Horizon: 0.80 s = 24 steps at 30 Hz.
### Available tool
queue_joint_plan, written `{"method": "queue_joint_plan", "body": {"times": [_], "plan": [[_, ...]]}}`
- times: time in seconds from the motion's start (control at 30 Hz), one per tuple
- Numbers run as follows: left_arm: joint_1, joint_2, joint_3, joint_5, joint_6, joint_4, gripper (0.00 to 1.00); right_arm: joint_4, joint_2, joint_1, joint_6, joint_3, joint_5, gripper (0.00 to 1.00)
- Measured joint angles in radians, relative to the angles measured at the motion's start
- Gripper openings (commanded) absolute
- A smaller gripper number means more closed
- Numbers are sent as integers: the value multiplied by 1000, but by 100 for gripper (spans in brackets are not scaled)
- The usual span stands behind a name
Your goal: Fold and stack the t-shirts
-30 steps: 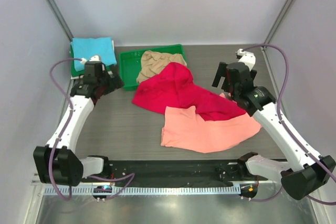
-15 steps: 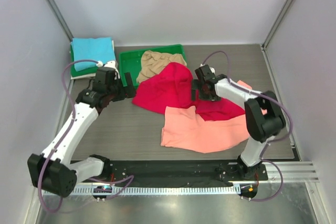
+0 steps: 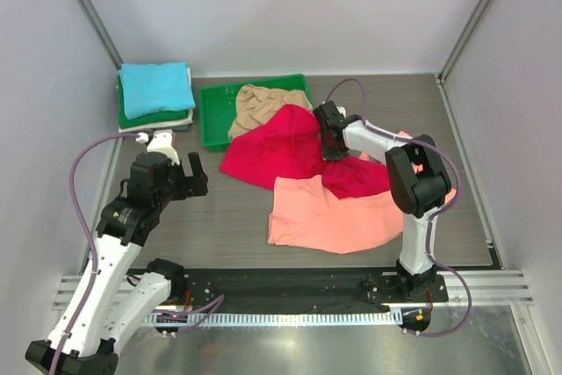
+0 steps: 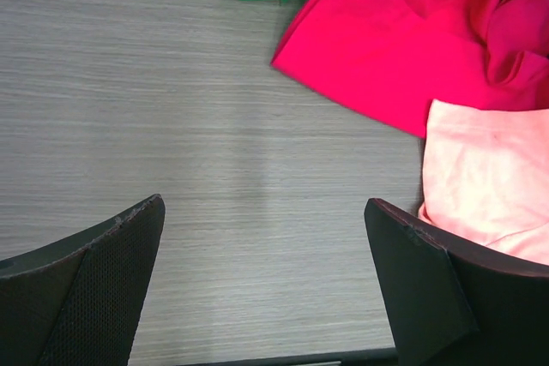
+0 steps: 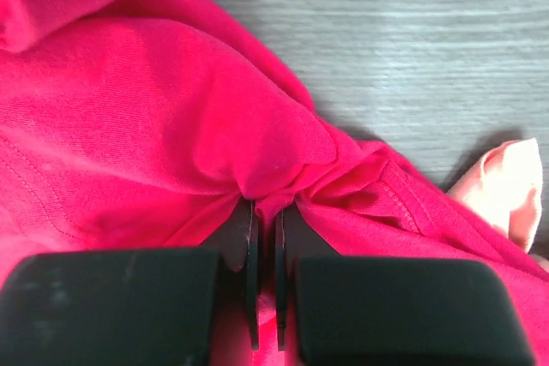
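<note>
Since a second ago the right gripper (image 3: pixel 332 141) has swung in from the table's right side onto the red t-shirt (image 3: pixel 279 148) and closed, while the left gripper (image 3: pixel 187 175) has drawn back from the folded stack toward the near left. From above, the right pincer's fingers are lost against the cloth. Its wrist camera settles the matter: the two fingers (image 5: pixel 241 231) stand almost together, with a gathered ridge of red fabric (image 5: pixel 154 109) nipped between their tips. The left wrist view shows the left pincer spread wide and holding nothing, hanging over bare table (image 4: pixel 171 109). The red shirt lies crumpled mid-table, its long axis running from the left toward the near right. Its far edge laps over the green tray (image 3: pixel 211 122), where a beige t-shirt (image 3: pixel 260 104) sits bunched. The salmon t-shirt (image 3: pixel 334 215) lies partly beneath the red one on the near side, stretched left to right. Only the overhead view shows the stack at the far left, a turquoise t-shirt (image 3: pixel 156 87) on top and a green one (image 3: pixel 154 118) under it.
</note>
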Motion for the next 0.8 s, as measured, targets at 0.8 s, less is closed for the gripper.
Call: {"method": "queue_joint_plan", "body": {"times": [0.8], "plan": [[0,-30,-2,-32,3,1,100,229,124,76,122,1037,-248,1]]}}
